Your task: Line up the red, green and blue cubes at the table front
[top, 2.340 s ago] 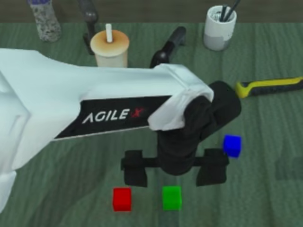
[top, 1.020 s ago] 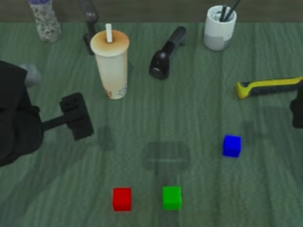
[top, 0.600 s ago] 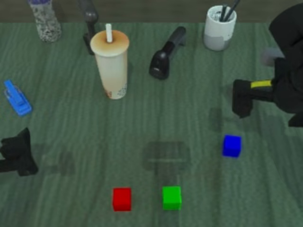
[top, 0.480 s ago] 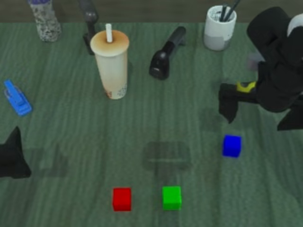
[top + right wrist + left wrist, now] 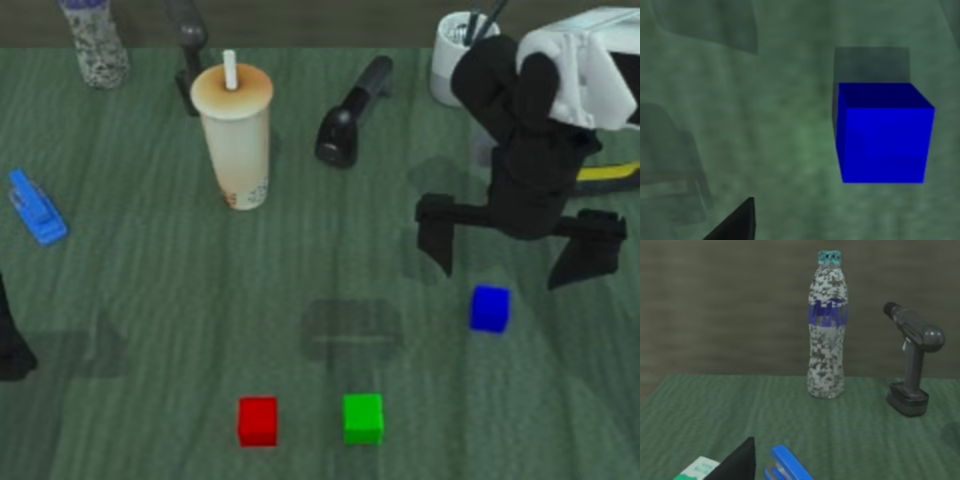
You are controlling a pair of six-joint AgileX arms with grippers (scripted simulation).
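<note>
Near the front edge of the dark green table (image 5: 150, 300) the red cube (image 5: 257, 421) and the green cube (image 5: 362, 418) sit side by side. The blue cube (image 5: 490, 308) rests farther back and to the right, and fills the right wrist view (image 5: 882, 135). My right gripper (image 5: 513, 252) hovers open just behind the blue cube, its fingers spread wider than the cube and holding nothing. My left gripper (image 5: 10, 348) is parked at the table's left edge, mostly out of view. One fingertip (image 5: 737, 465) shows off to the side, with nothing held.
A tall cup with a straw (image 5: 236, 130), a speckled bottle (image 5: 92, 40), a drill (image 5: 186, 40), a black scanner-like tool (image 5: 350, 110) and a white pen holder (image 5: 458, 60) stand along the back. A yellow-handled tool (image 5: 612, 172) lies at right, a light-blue clip tool (image 5: 35, 207) at left.
The left arm has pulled away from above the cubes to the left edge. The right arm has come in from the right to hover behind the blue cube. No cube has moved.
</note>
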